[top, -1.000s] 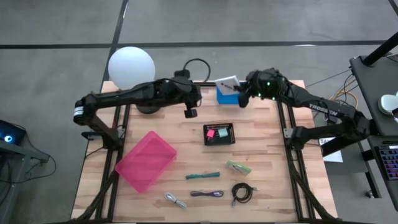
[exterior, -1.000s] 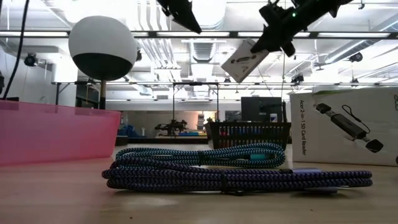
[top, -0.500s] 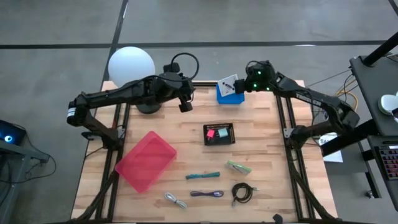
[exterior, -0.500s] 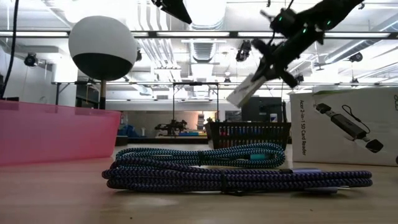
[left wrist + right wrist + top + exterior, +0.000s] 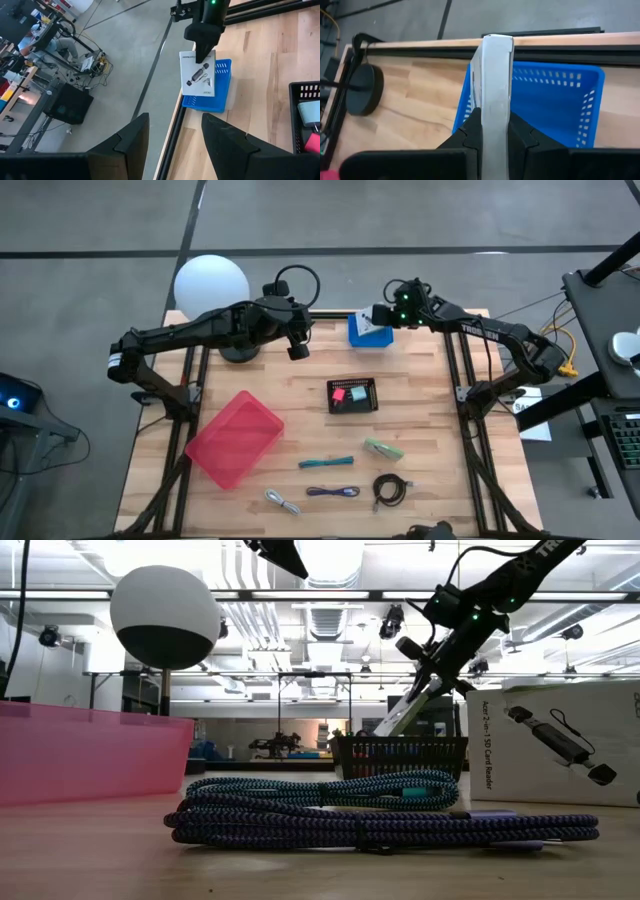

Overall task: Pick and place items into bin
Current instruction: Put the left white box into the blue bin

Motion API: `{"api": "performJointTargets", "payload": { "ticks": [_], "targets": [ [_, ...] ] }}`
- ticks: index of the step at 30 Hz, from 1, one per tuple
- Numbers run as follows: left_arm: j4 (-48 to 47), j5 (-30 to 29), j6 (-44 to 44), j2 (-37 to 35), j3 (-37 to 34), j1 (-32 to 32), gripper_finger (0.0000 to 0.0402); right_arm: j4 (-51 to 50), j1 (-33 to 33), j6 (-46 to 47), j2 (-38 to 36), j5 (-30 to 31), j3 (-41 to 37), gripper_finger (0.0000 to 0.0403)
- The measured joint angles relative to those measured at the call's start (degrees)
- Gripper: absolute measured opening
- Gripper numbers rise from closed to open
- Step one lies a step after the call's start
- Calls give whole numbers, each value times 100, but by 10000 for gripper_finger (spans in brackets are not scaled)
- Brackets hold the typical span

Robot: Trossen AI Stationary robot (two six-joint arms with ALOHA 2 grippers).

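Note:
My right gripper (image 5: 384,317) is over the table's far edge, shut on a flat white box (image 5: 197,72) printed with a card-reader picture. The box hangs over a blue bin (image 5: 362,335). My left gripper (image 5: 298,348) hovers open to the left of that bin, holding nothing. A black basket (image 5: 352,396) at mid-table holds a pink cube and a mint cube. Near the front edge lie a teal cable (image 5: 326,463), a pale green piece (image 5: 383,449), a purple cable (image 5: 332,491), a black cable (image 5: 389,490) and a grey-white cable (image 5: 282,501). My right gripper pinches the white box by its upper end (image 5: 496,100) between the two fingers, one on each flat face. The fingers come from above, slanting down. The box hangs tilted below them (image 5: 405,715) over the blue bin (image 5: 555,100). I cannot tell whether its lower end touches the bin.
A pink bin (image 5: 233,438) lies at the table's left front. A white globe lamp (image 5: 211,285) on a black base stands at the far left corner. In the low view a large white carton (image 5: 555,745) stands on the right, and the cables (image 5: 380,810) fill the foreground.
My right gripper has gone down over the blue bin and tipped. The white box has swung from nearly level to steeply hanging and now sits lower. My left arm has drawn back a little toward the table's left.

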Motion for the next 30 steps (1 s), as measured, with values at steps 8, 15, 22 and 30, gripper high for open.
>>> {"api": "performJointTargets", "payload": {
  "ticks": [8, 15, 22, 30],
  "targets": [
    [4, 2, 0, 0, 0, 0, 167, 43, 2, 541, 111, 7, 0, 34],
    [4, 2, 0, 0, 0, 0, 167, 78, 3, 692, 356, -49, 0, 34],
    [5, 4, 0, 0, 0, 0, 167, 131, 4, 930, 376, -106, 0, 34],
    [6, 7, 0, 0, 0, 0, 167, 198, 2, 1080, 378, -155, 0, 34]
  ]
}}
